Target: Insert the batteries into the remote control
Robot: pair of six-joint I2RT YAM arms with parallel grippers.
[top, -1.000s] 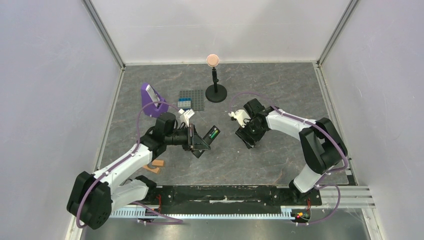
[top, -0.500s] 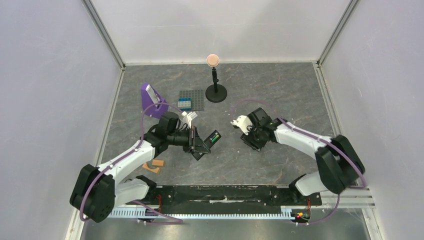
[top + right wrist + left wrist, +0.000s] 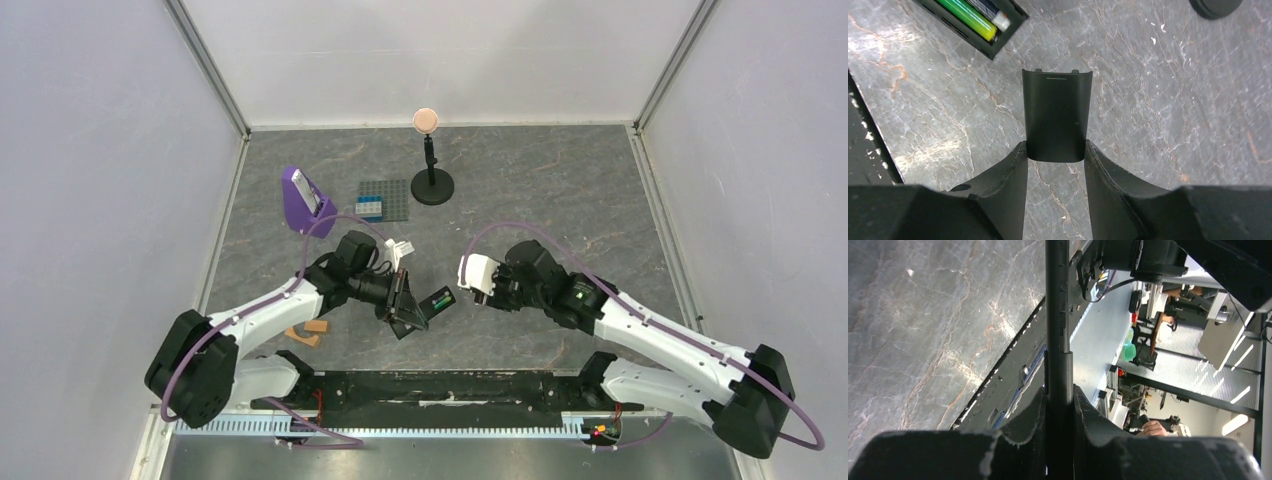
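Grey, marble-veined desk (image 3: 560, 190) fills a white-walled enclosure, with two white and black robot arms reaching in from the near edge; the left gripper (image 3: 1059, 405) is clenched on the remote control (image 3: 960, 32), a slim black plastic bar held up off the desk near the middle and tilted, its narrow edge running straight up the left wrist view between the dark fingers; the open battery recess at its far end faces the right arm.

Both batteries look already seated side by side in that recess; the green battery (image 3: 967, 17) is a glossy, bright cylinder, and beside it lies the darker battery (image 3: 990, 9) with a pale tip; whether they sit fully down on their contacts is too small to tell.

The right gripper (image 3: 1055, 150) is grasping the battery cover (image 3: 1057, 112), a matte black, gently curved rectangular shell with two small tabs on its far edge; it hangs above the desk near the recess and apart from it, not touching the remote.

By this look the loading itself is done, and what is left is to line up the tabs and close the cover over the recess.

Elsewhere on the desk: a purple wedge-shaped holder (image 3: 297, 200) at the back left; a grey studded baseplate (image 3: 385, 200) beside it; a black stand (image 3: 432, 185) with a round base and a peach ball on top; small orange-tan blocks (image 3: 310, 328) near the left arm.
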